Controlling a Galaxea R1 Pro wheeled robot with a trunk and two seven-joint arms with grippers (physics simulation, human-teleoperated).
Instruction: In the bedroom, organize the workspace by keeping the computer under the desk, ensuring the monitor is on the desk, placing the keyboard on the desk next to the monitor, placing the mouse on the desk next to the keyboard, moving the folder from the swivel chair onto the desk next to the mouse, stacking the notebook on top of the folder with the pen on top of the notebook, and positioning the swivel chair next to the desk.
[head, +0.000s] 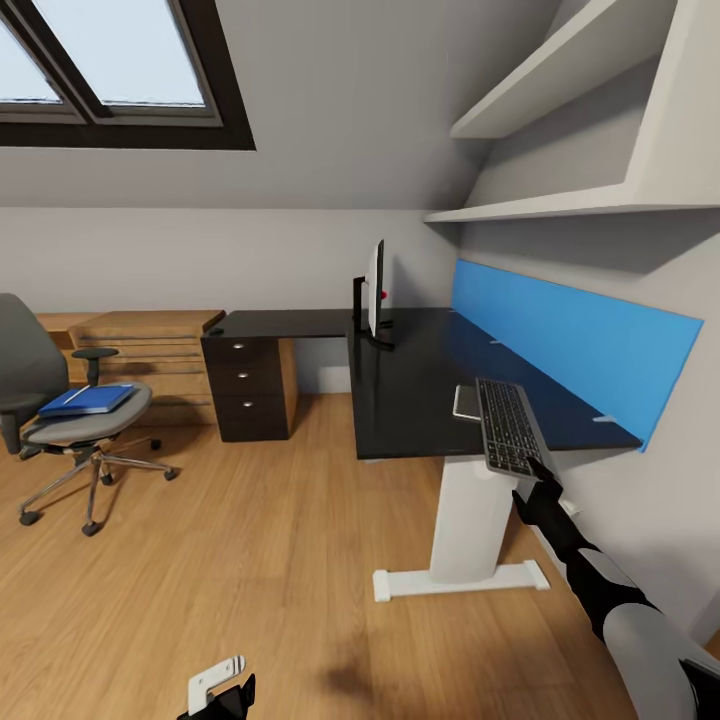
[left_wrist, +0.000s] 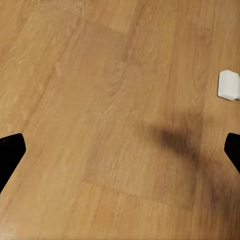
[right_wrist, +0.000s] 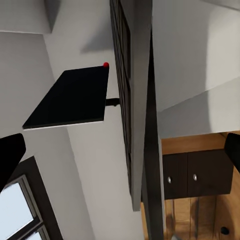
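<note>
On the black desk (head: 420, 380), the keyboard (head: 510, 425) overhangs the near edge, between the right gripper's open fingers; left gripper (left_wrist: 120, 150) gapes above bare floor (left_wrist: 100, 100)

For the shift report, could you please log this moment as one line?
right gripper: at keyboard on desk edge | left gripper: low, empty | monitor: on desk | folder: on swivel chair
</note>
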